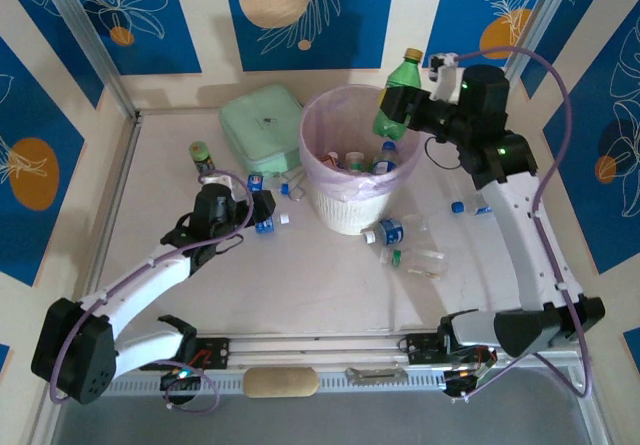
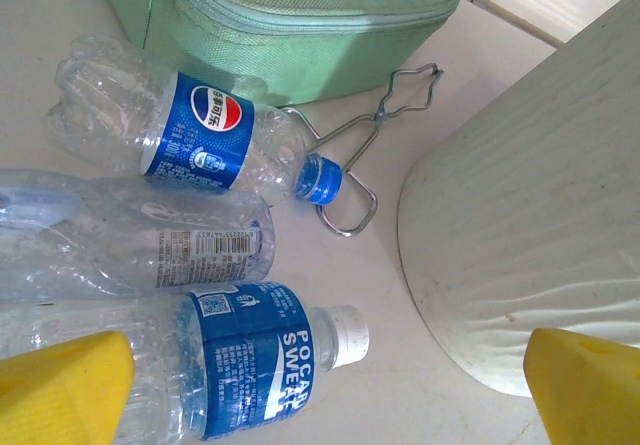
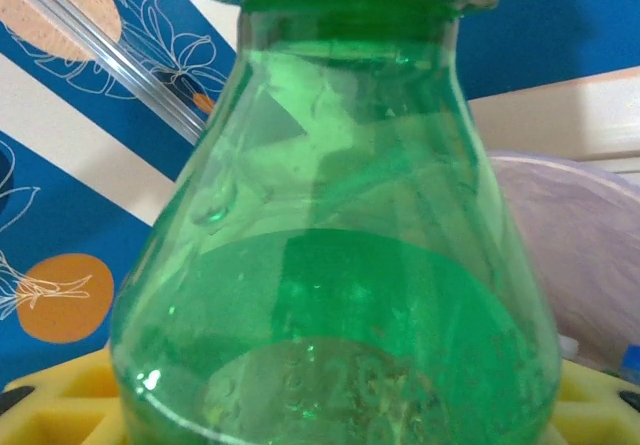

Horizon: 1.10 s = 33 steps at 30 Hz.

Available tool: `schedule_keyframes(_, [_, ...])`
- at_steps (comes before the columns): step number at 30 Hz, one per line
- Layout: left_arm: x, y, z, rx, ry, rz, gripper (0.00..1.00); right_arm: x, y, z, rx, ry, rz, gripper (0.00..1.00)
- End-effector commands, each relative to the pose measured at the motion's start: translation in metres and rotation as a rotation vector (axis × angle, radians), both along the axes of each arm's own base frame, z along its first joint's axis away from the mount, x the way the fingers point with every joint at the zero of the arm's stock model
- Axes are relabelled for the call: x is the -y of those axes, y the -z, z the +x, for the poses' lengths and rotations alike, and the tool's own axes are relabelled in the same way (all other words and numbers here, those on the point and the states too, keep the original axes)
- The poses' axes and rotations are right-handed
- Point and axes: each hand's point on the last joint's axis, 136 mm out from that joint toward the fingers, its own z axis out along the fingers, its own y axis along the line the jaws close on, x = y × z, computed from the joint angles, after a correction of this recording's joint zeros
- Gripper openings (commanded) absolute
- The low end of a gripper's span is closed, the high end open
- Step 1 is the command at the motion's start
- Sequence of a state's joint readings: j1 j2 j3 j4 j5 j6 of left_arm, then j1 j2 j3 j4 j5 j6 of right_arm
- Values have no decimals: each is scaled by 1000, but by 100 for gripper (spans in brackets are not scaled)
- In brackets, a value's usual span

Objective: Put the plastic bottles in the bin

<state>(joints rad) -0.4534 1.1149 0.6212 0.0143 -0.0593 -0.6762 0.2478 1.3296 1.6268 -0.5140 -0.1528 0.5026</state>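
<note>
Your right gripper [image 1: 418,115] pinched the green plastic bottle [image 1: 396,103], held over the far rim of the round white woven bin [image 1: 345,210]; your left gripper [image 1: 262,211] spread wide, left of that bin, above clear blue-labelled bottles [image 2: 205,140]

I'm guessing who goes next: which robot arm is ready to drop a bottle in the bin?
Right, probably. The right gripper holds the green bottle at the bin rim; the left gripper is open and empty, above bottles lying on the table.
</note>
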Motion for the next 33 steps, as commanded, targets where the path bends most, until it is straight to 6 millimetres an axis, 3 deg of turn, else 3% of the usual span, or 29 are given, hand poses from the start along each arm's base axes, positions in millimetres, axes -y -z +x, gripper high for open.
schedule_keyframes(1, [-8,-2,-3,-2,-20,-7,100,-11,-6,11,69,7,-99,55])
schedule_keyframes(9, [-15,-2,-9,3,-38,6,100,-49,41,32,4,-36,-305,55])
schedule_keyframes(14, [-15,-2,-10,3,-40,6,100,-61,70,39,-43,-47,-448,56])
schedule_keyframes(20, [-14,-2,-10,2,-37,4,100,-68,108,45,-144,-63,-550,56])
schedule_keyframes(33, [-15,-1,-9,0,-41,6,100,-68,166,49,-321,-79,-642,57])
